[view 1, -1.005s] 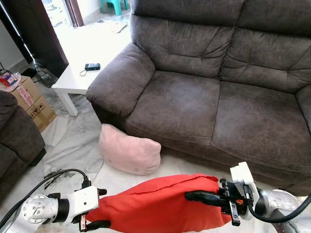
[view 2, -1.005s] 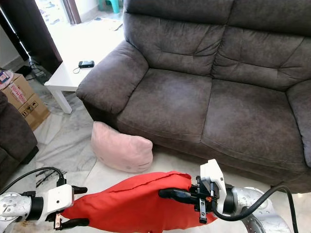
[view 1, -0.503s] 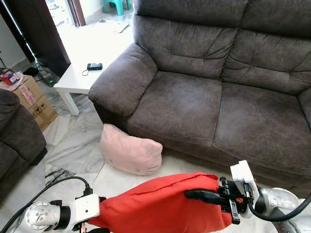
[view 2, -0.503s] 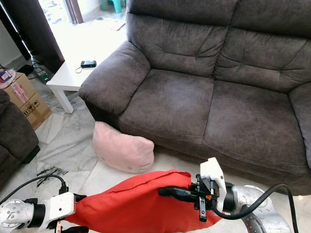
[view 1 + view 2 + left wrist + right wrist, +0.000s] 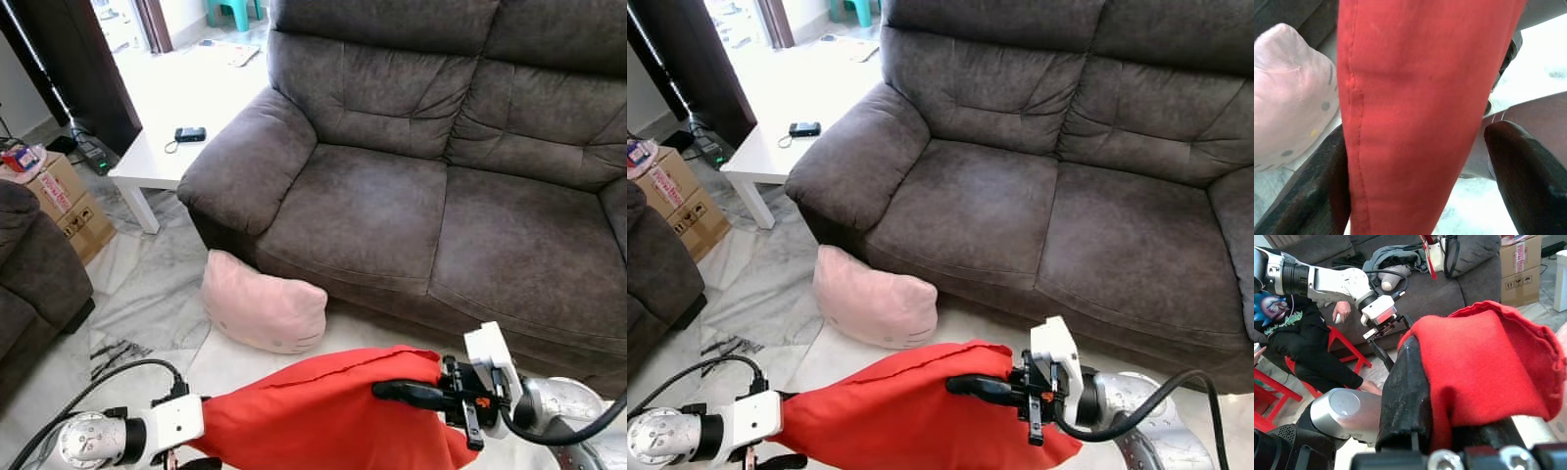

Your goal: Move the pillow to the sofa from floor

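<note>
Across the bottom of the frame, the red pillow hangs off the floor between both hands — the left hand straddling one end, fingers spread either side, the right hand pinching the other. Over the last second the left hand has lowered slightly, the left end sliding lower in frame. The left hand is still getting its grip; the sofa waits ahead, a pink pillow at its foot.

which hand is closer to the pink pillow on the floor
Left. The left hand straddles the red pillow at its end just below the pink pillow; the right hand grips the far end.
</note>
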